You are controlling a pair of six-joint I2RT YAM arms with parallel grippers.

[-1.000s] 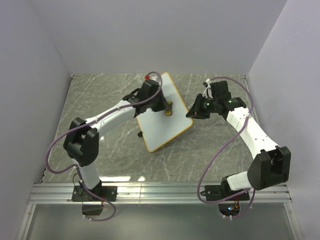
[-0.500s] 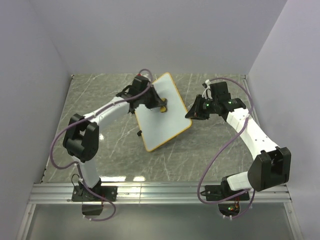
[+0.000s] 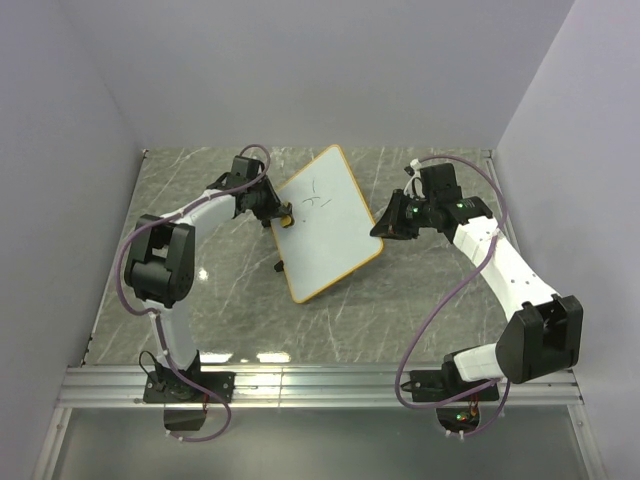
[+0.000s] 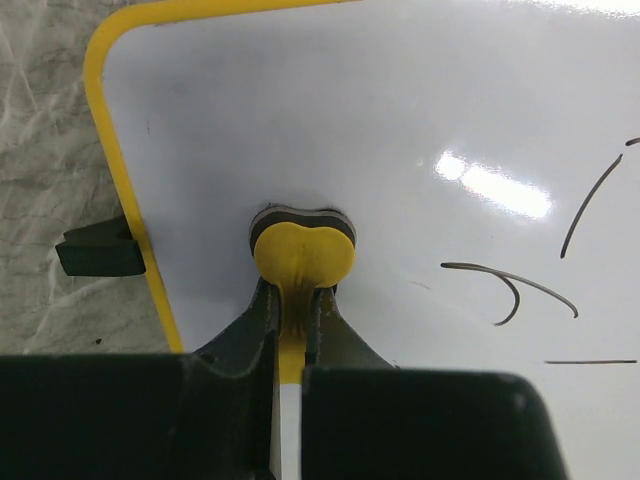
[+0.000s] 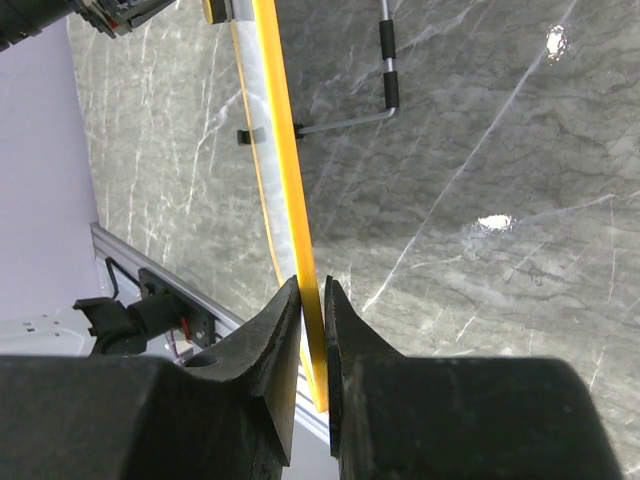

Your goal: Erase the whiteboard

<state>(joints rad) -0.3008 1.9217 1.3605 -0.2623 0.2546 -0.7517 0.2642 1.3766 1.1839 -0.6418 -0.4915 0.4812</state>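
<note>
On worktop (image 3: pixel 200 290), near middle, whiteboard (image 3: pixel 330 235) set askew between both arms. Yellow eraser (image 4: pixel 303 252) gripped tight by left hand (image 4: pixel 298 300), fingers closed on it, and pressed against board face near left rim, beside black tab (image 4: pixel 98 252). To right of eraser, dark pen strokes (image 4: pixel 520 285) seen. Board's orange rim pinched at right corner by right hand (image 5: pixel 311 295), closed on it

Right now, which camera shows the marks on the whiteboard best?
Left wrist: the dark marks sit large and sharp on the whiteboard, right of the yellow eraser. Top external shows them tiny. Right wrist sees only the board's orange-yellow rim edge-on, no marks.
</note>
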